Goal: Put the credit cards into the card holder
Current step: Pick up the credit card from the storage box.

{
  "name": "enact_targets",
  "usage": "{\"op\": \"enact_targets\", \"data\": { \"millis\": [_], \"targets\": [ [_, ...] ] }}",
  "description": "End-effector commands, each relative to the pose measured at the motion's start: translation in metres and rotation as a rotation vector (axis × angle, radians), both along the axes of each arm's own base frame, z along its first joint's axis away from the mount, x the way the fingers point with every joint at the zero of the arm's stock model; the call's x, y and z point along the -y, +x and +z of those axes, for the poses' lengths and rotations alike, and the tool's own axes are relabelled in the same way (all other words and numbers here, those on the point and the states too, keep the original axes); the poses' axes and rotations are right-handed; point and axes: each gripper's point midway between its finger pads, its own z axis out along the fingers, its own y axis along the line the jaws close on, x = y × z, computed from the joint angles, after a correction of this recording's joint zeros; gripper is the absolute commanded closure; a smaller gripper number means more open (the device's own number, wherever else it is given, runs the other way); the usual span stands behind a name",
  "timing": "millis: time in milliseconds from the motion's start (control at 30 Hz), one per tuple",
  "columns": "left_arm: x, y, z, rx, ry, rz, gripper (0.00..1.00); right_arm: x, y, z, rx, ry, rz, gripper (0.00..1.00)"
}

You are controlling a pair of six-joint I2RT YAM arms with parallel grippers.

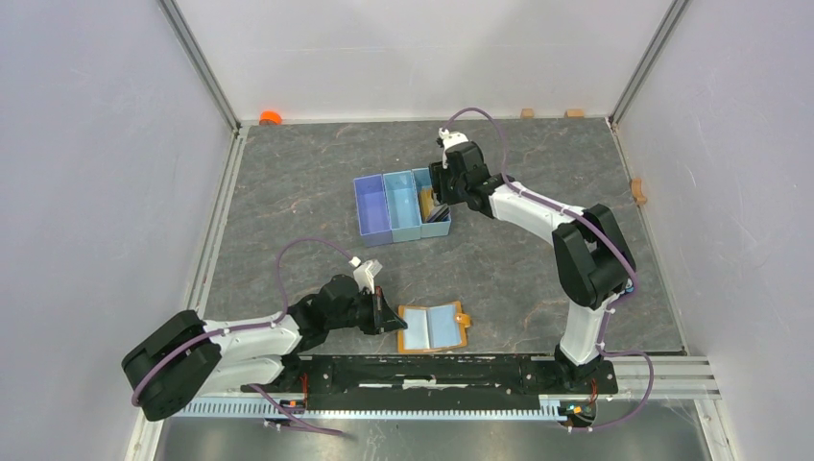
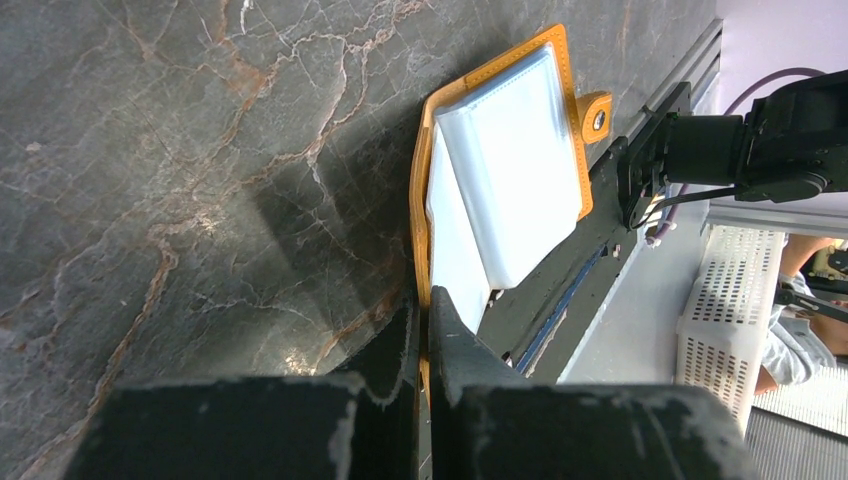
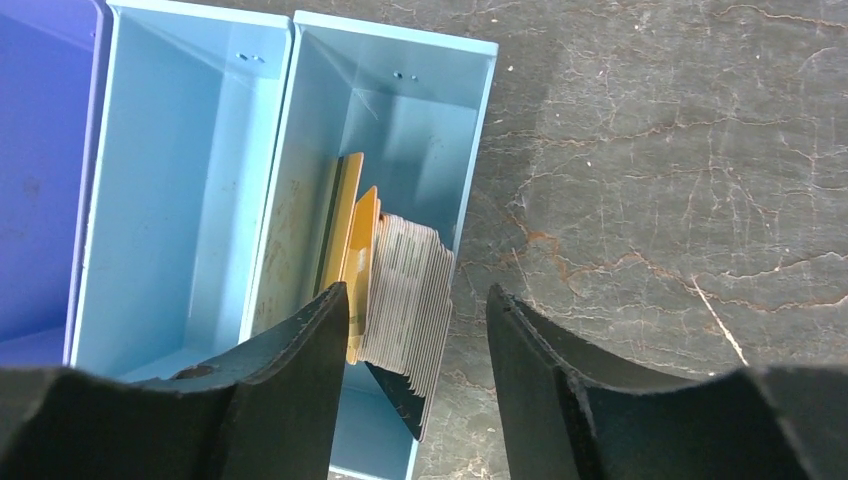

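Observation:
The orange-tan card holder [image 1: 434,327] lies open on the table near the front edge, its light-blue panels up. My left gripper [image 1: 389,317] is shut on its left edge; in the left wrist view the fingers [image 2: 424,330] pinch the orange edge of the holder [image 2: 510,160]. A stack of credit cards [image 3: 400,290], grey edges with gold-yellow ones beside them, stands on edge in the right compartment of the blue tray [image 3: 190,180]. My right gripper [image 3: 415,310] is open just above the stack, its jaws straddling the cards and the tray's right wall. From above it [image 1: 443,192] hovers over the tray [image 1: 389,206].
The tray's left and middle compartments show nothing inside. An orange object [image 1: 271,117] sits at the back left corner, small tan blocks [image 1: 527,113] along the back wall and one by the right wall. A black rail [image 1: 432,370] runs along the front edge.

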Motion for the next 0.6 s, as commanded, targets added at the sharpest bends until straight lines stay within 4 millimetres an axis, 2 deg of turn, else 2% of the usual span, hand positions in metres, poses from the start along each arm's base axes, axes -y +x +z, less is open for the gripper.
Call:
{"op": "enact_targets", "data": {
  "millis": [0, 333, 567],
  "targets": [
    [0.004, 0.001, 0.005, 0.024, -0.028, -0.024, 0.98, -0.002, 0.0, 0.006, 0.023, -0.022, 0.006, 0.41],
    [0.004, 0.0, 0.004, 0.019, -0.03, -0.026, 0.98, -0.006, 0.005, -0.014, -0.017, -0.045, -0.005, 0.39],
    [0.004, -0.001, 0.004, 0.018, -0.031, -0.028, 0.98, 0.005, 0.008, 0.0, 0.016, -0.064, -0.061, 0.41]
  ]
}}
